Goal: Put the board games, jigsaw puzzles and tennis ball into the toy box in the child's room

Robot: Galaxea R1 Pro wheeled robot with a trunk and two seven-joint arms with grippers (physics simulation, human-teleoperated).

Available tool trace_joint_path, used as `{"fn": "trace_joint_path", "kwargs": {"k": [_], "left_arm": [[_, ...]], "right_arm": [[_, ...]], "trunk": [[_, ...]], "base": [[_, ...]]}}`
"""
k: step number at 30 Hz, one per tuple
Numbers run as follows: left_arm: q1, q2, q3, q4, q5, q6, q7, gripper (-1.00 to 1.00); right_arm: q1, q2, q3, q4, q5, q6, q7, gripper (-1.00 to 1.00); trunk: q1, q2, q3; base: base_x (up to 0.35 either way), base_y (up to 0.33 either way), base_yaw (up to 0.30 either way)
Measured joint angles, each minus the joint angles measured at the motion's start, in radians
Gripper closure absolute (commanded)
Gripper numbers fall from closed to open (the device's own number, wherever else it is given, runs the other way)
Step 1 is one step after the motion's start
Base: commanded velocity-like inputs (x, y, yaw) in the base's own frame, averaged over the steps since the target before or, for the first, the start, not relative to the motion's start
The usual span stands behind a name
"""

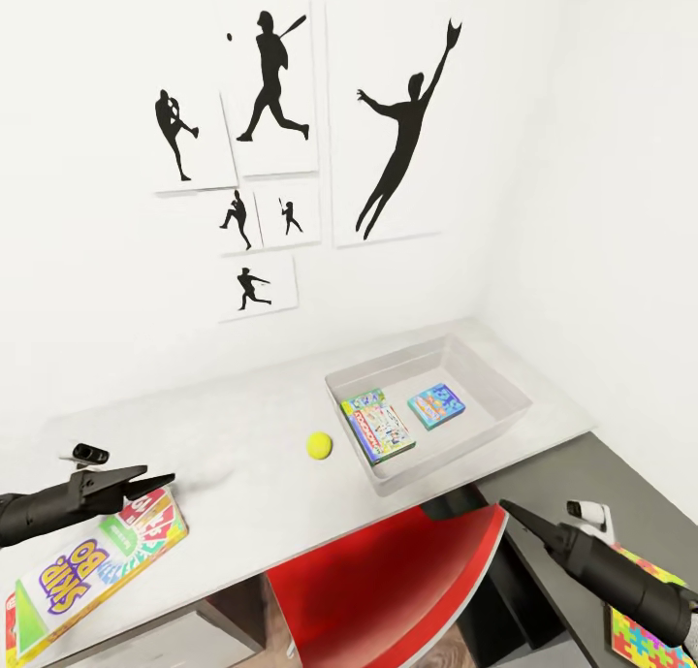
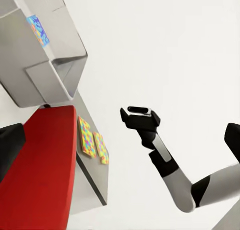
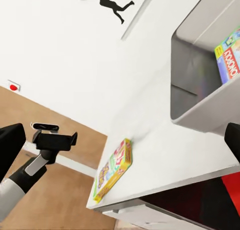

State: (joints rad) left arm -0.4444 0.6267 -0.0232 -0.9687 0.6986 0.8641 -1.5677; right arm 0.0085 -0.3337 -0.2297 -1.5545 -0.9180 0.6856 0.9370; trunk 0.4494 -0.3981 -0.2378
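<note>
Sitting near the table (image 1: 242,455) edge, the yellow-green-red board game (image 1: 92,561) is overhanging slightly under the left gripper (image 1: 160,481), whose jaws look pressed together, empty; the right gripper (image 1: 514,513) is empty too. A careless nudge could be knocking it floorward, far from the toy box (image 1: 504,416).

**Black Arms With Pointy Hands**

The robot's left gripper (image 1: 160,481) is black and ends in thin, pointy fingers like a bird's beak. A small white and black block (image 1: 89,452), which looks like a little camera, sits on top of it. The black round arm (image 1: 34,515) behind it is smooth and thick.

The robot's right gripper (image 1: 511,510) is black and pointy too. It has the same kind of small white block (image 1: 591,511) on top, with a dark front. Its arm (image 1: 630,583) is a fat black tube.

Seen from the left wrist, the right arm (image 2: 172,172) has a black band, a light grey sleeve part and a black joint.
</note>
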Motion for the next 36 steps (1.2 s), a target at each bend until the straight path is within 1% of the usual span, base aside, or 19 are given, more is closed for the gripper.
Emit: {"fn": "trace_joint_path", "kwargs": {"k": [1,3,4,5,9,17,22,28,36], "left_arm": [[0.001,-0.001,0.002,0.000,0.000,-0.001,0.000,-1.00],[0.001,0.001,0.004,0.001,0.000,-0.002,0.000,-1.00],[0.001,0.001,0.006,0.001,0.000,-0.002,0.000,-1.00],[0.002,0.002,0.028,0.001,-0.002,-0.003,0.000,-1.00],[0.003,-0.001,0.040,0.001,-0.005,-0.003,0.000,-1.00],[0.003,-0.004,0.045,0.001,-0.009,-0.003,0.000,-1.00],[0.003,-0.004,0.046,0.001,-0.009,-0.003,0.000,-1.00],[0.003,-0.004,0.046,0.001,-0.009,-0.003,0.000,-1.00],[0.003,-0.003,0.046,0.001,-0.009,-0.004,0.000,-1.00]], "right_arm": [[0.000,0.017,-0.001,0.005,0.002,-0.002,0.001,-1.00],[0.000,0.037,-0.004,0.010,0.005,-0.003,0.002,-1.00],[0.000,0.041,-0.005,0.012,0.005,-0.004,0.002,-1.00],[0.001,0.053,-0.009,0.015,0.005,-0.008,0.004,-1.00],[0.001,0.057,-0.013,0.016,0.005,-0.009,0.006,-1.00],[0.001,0.060,-0.013,0.017,0.008,-0.010,0.007,-1.00],[0.001,0.059,-0.014,0.018,0.007,-0.028,0.011,-1.00],[0.004,0.058,-0.015,0.019,0.007,-0.066,0.016,-1.00],[0.005,0.058,-0.016,0.024,0.006,-0.072,0.017,-1.00]], "trunk": [[0.000,0.000,0.000],[0.000,0.000,0.000],[0.000,0.000,0.000],[0.000,0.000,0.000],[0.000,0.000,0.000],[0.000,0.000,0.002],[0.000,0.000,0.009],[0.001,0.000,0.018],[0.000,0.000,0.032]], "base": [[0.000,0.000,0.000],[0.000,0.000,0.000],[0.000,0.000,0.000],[0.000,0.000,0.000],[0.000,0.000,0.000],[0.000,0.000,0.000],[-0.051,0.000,0.000],[-0.220,0.000,0.000],[-0.088,0.000,0.000]]}}
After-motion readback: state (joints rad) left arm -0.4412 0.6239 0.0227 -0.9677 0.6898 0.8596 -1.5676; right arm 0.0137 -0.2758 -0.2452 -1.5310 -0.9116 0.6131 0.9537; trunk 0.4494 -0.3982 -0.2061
